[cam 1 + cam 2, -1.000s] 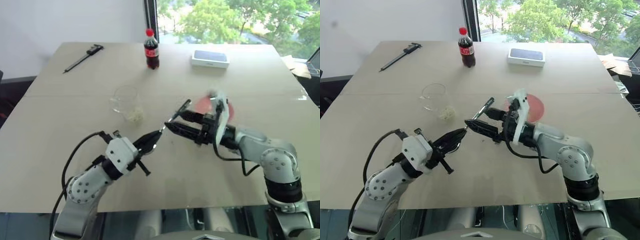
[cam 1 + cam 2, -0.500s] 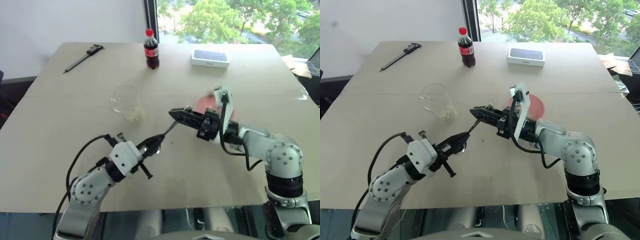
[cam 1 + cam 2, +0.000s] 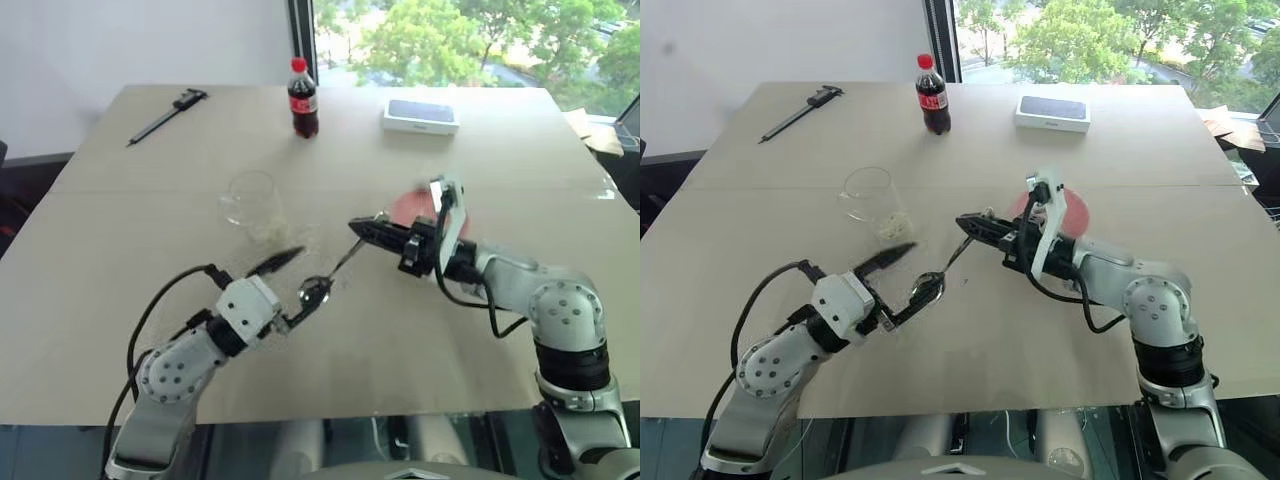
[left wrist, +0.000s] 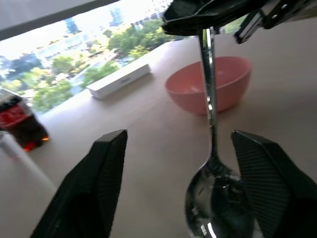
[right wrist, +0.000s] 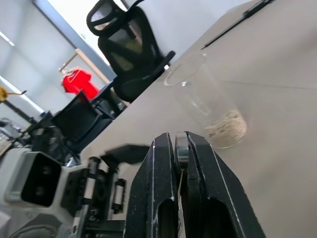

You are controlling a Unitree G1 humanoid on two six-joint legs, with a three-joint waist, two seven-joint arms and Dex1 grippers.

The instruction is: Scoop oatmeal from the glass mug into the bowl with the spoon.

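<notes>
The silver spoon (image 3: 330, 272) hangs slanted just above the table, and my right gripper (image 3: 357, 229) is shut on the top of its handle. Its oval bowl (image 4: 214, 201) lies between the spread fingers (image 4: 106, 173) of my left gripper (image 3: 312, 272), which is open and apart from it. The glass mug (image 3: 250, 198) stands upright just beyond my left gripper, with the oatmeal (image 5: 225, 130) lying in its bottom. The pink bowl (image 4: 208, 89) sits on the table behind my right wrist, partly hidden by it in the eye views.
A cola bottle (image 3: 303, 98) and a white box (image 3: 420, 116) stand near the far edge of the table. A dark caliper (image 3: 165, 115) lies at the far left. A black office chair (image 5: 131, 49) stands beyond the table.
My left gripper has opened and let go of the spoon's bowl. My right gripper, open a second ago, has shut on the handle and now holds the spoon alone.
</notes>
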